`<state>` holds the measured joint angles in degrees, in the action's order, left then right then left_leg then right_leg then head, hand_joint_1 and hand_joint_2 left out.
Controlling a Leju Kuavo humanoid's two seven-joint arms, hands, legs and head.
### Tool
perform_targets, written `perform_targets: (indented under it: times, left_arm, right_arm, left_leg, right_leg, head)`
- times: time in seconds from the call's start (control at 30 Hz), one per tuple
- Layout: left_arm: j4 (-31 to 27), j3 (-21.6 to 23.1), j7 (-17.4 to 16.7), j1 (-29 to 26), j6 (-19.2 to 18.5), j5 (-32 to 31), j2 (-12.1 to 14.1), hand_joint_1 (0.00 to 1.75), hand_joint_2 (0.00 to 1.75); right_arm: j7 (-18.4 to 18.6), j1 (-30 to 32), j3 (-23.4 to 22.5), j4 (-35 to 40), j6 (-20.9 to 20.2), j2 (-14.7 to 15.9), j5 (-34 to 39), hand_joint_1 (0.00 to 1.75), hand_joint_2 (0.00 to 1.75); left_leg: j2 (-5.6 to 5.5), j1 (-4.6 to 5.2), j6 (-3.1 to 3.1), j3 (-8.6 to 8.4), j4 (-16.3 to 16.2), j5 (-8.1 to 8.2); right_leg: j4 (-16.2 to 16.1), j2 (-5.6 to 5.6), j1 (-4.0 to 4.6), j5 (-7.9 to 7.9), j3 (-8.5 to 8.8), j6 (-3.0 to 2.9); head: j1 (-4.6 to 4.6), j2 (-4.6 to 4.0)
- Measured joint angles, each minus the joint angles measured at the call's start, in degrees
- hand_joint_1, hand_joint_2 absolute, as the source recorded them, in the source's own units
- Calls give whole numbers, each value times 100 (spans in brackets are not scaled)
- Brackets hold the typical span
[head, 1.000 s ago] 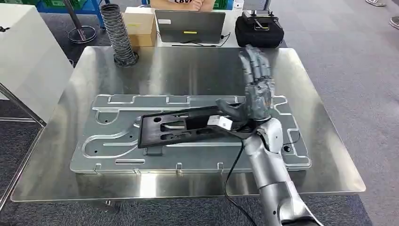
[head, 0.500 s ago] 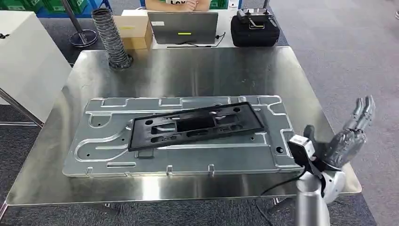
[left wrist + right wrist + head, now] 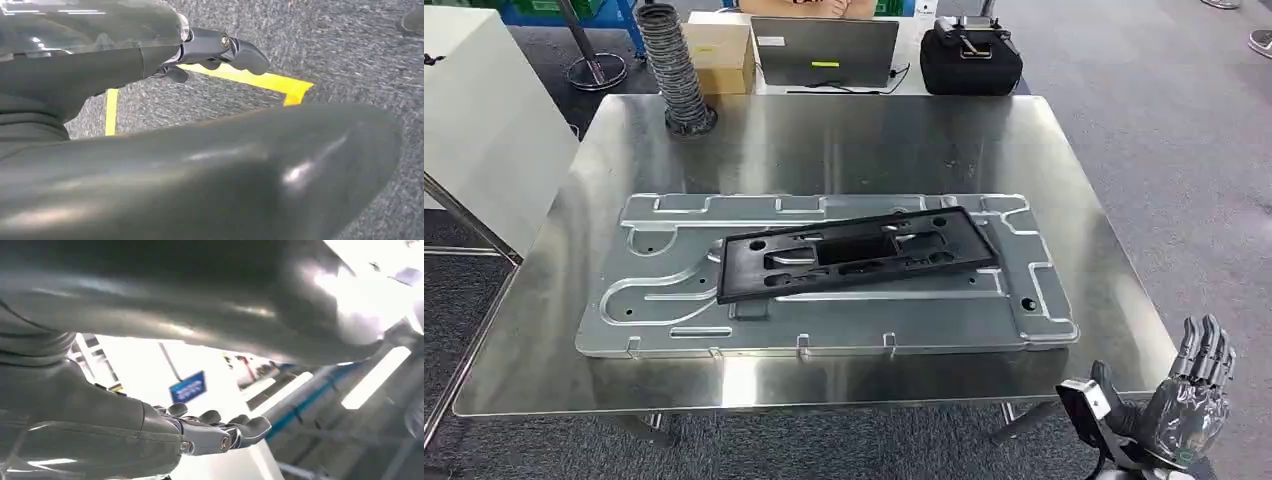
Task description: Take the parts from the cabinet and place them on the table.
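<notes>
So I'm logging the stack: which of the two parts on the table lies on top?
The black plate, slightly skewed, rests on the larger silver plate.

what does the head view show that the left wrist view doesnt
The head view alone shows the steel table, the silver plate on it with the black part lying on top, and the right hand, empty, beyond the table's near right corner. The left wrist view alone shows the left hand over yellow floor tape. Both show grey carpet.
</notes>
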<state>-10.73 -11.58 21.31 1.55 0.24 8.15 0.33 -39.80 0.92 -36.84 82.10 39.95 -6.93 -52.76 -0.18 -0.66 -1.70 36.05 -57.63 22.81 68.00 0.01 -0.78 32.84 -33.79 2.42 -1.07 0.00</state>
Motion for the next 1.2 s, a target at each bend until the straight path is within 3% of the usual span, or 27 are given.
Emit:
perform_targets:
  times: [0.03, 0.07, 0.1, 0.13, 0.2, 0.23, 0.27, 0.3, 0.37, 0.4, 0.43, 0.47, 0.53, 0.57, 0.6, 0.67, 0.73, 0.77, 0.8, 0.87, 0.9, 0.93, 1.0, 1.07, 1.1, 1.13, 1.2]
  left_arm:
    - [0, -18, -2, 3, -7, -7, -11, 0, 0]
    - [0, -22, -7, 15, -7, -13, -15, 0, 0]
    - [0, -24, -15, 12, -4, -20, -31, 0, 0]
    - [0, -29, -18, 10, -2, -24, -35, 0, 0]
    - [0, -33, -61, 7, 13, -24, -55, 0, 0]
    - [2, -33, -74, -21, 17, -26, -59, 0, 0]
    - [2, -37, -81, -22, 31, -28, -59, 0, 0]
    - [2, -44, -85, -8, 30, -41, -66, 0, 0]
    - [2, -53, -81, -23, 28, -59, -72, 0, 0]
    - [2, -55, -76, -21, 28, -61, -72, 0, 0]
    - [2, -57, -72, -20, 28, -66, -72, 0, 0]
    - [2, -57, -68, -21, 28, -81, -72, 0, 0]
    - [2, -57, -63, -15, 24, -92, -72, 0, 0]
    - [0, -57, -74, -5, 6, -26, -70, 0, 0]
    - [-11, -37, -103, 8, -11, 88, -66, 0, 0]
    - [-11, 13, -96, 9, 7, 133, -70, 0, 0]
    - [-11, 24, -68, -3, 13, 138, -72, 0, 0]
    - [-9, 33, -48, 3, 11, 140, -88, 0, 0]
    - [-9, 33, -26, 14, 11, 144, -85, 0, 0]
    - [-9, 37, -22, 5, -7, 140, -92, 0, 0]
    - [-9, 37, -22, -10, -9, 129, -96, 0, 0]
    - [-9, 39, -28, -23, -9, 120, -103, 0, 0]
    - [-9, 46, -44, -43, -7, 83, -114, 0, 0]
    - [-9, 54, -70, -40, -4, 77, -127, 0, 0]
    - [-9, 61, -76, -30, -4, 74, -136, 0, 0]
    - [-9, 74, -79, -23, 2, 72, -140, 0, 0]
    - [-9, 92, -85, -21, 11, 66, -142, 0, 0]
  right_arm:
    - [0, 9, -89, -89, 0, 0, -49, 0, 0]
    - [0, 1, -163, -174, 2, 2, -99, 0, 0]
    - [0, -12, -244, -275, 0, 11, -169, 0, 0]
    - [0, 6, -358, -406, 2, 7, -243, 0, 0]
    - [0, -9, -595, -632, 2, 11, -367, 0, 0]
    - [0, -8, -692, -738, 2, 9, -414, 0, 0]
    - [0, -9, -749, -828, 2, 2, -438, 0, 0]
    - [0, 4, -813, -908, 2, 4, -453, 0, 0]
    - [0, 25, -908, -1023, 2, 0, -433, 0, 0]
    - [0, 32, -943, -1070, 2, 0, -429, 0, 0]
    - [0, 33, -987, -1105, 2, 0, -427, 0, 0]
    - [0, 33, -1026, -1144, 2, 0, -446, 0, 0]
    - [0, 32, -1096, -1225, 2, 0, -501, 0, 0]
    - [0, 29, -1135, -1269, 2, 0, -512, 0, 0]
    - [26, 38, -1161, -1326, 2, 0, -525, 0, 0]
    - [383, 82, -1139, -1387, 2, 2, -486, 0, 0]
    - [214, 64, -1205, -1634, 2, 29, -615, 0, 0]
    - [100, 53, -1317, -1835, 2, 44, -753, 0, 0]
    - [68, 38, -1432, -2099, 2, 67, -915, 0, 0]
    - [188, -33, -1680, -2765, 0, 166, -1291, 0, 0]
    - [304, -63, -1831, -3148, 0, 203, -1508, 0, 0]
    - [451, -74, -2010, -3545, 0, 243, -1750, 0, 0]
    - [810, -84, -2270, -4151, 0, 269, -2075, 0, 0]
    - [1312, -130, -2450, -4742, 2, 313, -2378, 0, 0]
    - [1503, -158, -2486, -4952, 2, 336, -2502, 0, 0]
    - [1600, -188, -2517, -5136, 2, 350, -2569, 0, 0]
    - [1722, -211, -2595, -5485, 2, 383, -2639, 0, 0]
  left_leg:
    - [-1, 1, 19, 43, 0, -42]
    - [1, 1, 41, 60, -4, -86]
    - [-7, 12, 83, 70, 10, -130]
    - [-3, 1, 116, 44, 37, -164]
    - [-6, -10, 188, 43, 80, -262]
    - [-16, 22, 245, 47, 118, -323]
    - [-14, -9, 243, 95, 31, -182]
    - [-11, 3, 244, 210, -272, 253]
    - [-8, -5, 276, 403, -1125, 935]
    - [-9, -2, 288, 478, -1560, 1114]
    - [-8, -2, 292, 453, -1755, 1080]
    - [-8, -2, 285, 297, -1695, 915]
    - [-6, -2, 246, -309, -971, 565]
    - [-6, 4, 212, -705, -448, 560]
    - [-8, 38, 182, -1058, 88, 789]
    - [-11, 51, 134, -1019, 137, 779]
    - [3, 56, 48, -970, 156, 684]
    - [55, 21, 2, -924, 185, 600]
    - [54, 18, -51, -852, 186, 537]
    - [55, 25, -64, -672, 184, 407]
    - [55, 27, -60, -578, 176, 339]
    - [55, 26, -50, -477, 164, 272]
    - [52, 24, -14, -304, 123, 158]
    - [52, 22, 29, -177, 80, 82]
    - [56, 27, 60, -150, 64, 44]
    - [63, 46, 98, -128, 53, 5]
    - [78, 23, 175, -133, 92, -99]
  right_leg:
    - [-626, 0, 2, -210, 412, -30]
    - [-1138, 2, 11, -227, 762, -73]
    - [-1250, -1, 55, -177, 814, -95]
    - [-1235, 12, 76, -291, 764, -135]
    - [-1248, 8, 98, -314, 733, -206]
    - [-1327, -2, 65, -414, 696, -266]
    - [-1347, -40, 42, -489, 668, -290]
    - [-1361, -26, 40, -571, 574, -358]
    - [-1351, -28, 63, -686, 415, -376]
    - [-1329, -33, 77, -747, 315, -375]
    - [-1301, -35, 81, -799, 226, -374]
    - [-1264, -35, 89, -844, 128, -366]
    - [-1182, -34, 96, -910, -35, -343]
    - [-1124, -34, 96, -935, -87, -322]
    - [-1070, -29, 127, -955, -147, -293]
    - [-1057, -40, 111, -1020, -137, -221]
    - [-1083, -28, 111, -1122, -147, -150]
    - [-1037, -3, 81, -1020, -176, -115]
    - [-877, -2, 77, -728, -251, -79]
    - [-113, -3, 29, -37, -461, -7]
    - [333, -3, 18, 198, -561, 18]
    - [651, -3, 3, 234, -591, 33]
    - [466, -4, -15, -172, -283, 38]
    - [-525, -3, -15, -456, 428, -3]
    - [-1081, 0, -9, -270, 786, -44]
    - [-1375, 5, 26, -197, 920, -66]
    - [-1308, -1, 63, -259, 846, -138]
  head:
    - [0, 0]
    - [0, 0]
    - [0, 0]
    - [2, 0]
    - [0, 0]
    - [2, 0]
    - [0, 0]
    - [0, 0]
    - [0, 0]
    - [0, 0]
    - [0, 0]
    - [0, 0]
    - [0, 0]
    - [0, 0]
    - [0, 0]
    - [0, 0]
    - [0, 0]
    - [-2, 0]
    - [0, 0]
    - [0, 0]
    - [0, 0]
    - [0, 0]
    - [0, 0]
    - [0, 0]
    - [0, 0]
    - [-2, 0]
    - [-13, 0]
